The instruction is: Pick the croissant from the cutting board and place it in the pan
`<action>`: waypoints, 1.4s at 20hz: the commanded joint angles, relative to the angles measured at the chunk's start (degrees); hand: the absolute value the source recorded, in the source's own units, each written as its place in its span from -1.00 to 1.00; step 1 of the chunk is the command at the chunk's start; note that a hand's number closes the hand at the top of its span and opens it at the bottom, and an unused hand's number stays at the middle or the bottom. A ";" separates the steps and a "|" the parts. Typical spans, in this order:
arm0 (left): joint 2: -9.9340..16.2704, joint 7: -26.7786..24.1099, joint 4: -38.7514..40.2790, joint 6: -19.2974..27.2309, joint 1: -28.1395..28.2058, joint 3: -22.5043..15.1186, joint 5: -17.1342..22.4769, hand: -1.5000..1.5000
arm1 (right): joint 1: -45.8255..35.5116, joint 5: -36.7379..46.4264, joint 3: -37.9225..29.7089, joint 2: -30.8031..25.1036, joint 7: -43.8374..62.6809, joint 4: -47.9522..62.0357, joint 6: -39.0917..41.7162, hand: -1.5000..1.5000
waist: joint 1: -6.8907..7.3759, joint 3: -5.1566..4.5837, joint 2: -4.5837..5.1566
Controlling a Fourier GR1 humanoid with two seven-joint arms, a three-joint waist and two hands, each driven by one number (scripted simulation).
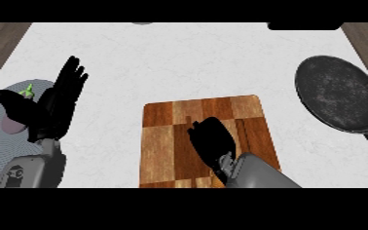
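Note:
The wooden cutting board [173,141] lies at the middle of the counter, near the front. My right hand [212,142] is over the board's middle, its fingers curled downward. Only a small bit of the croissant shows on the board; the curled hand hides the rest. The dark round pan [334,93] sits at the right edge of the counter, well apart from the hand, with nothing in it. At the left, my left hand [59,100] rests open with its fingers pointing up.
A pale round plate [14,141] sits at the far left, partly behind the left hand, with a small green thing [28,90] at its far rim. White counter lies between the board and the pan.

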 commanded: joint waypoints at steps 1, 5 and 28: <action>-1.18 0.68 -2.77 0.70 1.87 -1.16 -1.32 0.00 | 2.63 1.63 -0.19 -0.07 -4.27 1.16 -1.27 1.00 | 0.04 0.22 0.76; 1.48 -0.80 -0.26 -2.52 1.92 2.72 1.76 0.00 | 7.42 1.13 -3.12 -1.29 -3.80 -2.25 -4.28 1.00 | -0.31 0.21 0.71; 0.62 0.92 -2.63 -1.69 2.13 2.03 0.06 0.00 | 17.17 -1.01 -31.12 -13.34 5.25 -53.64 -6.40 1.00 | -0.14 0.19 0.70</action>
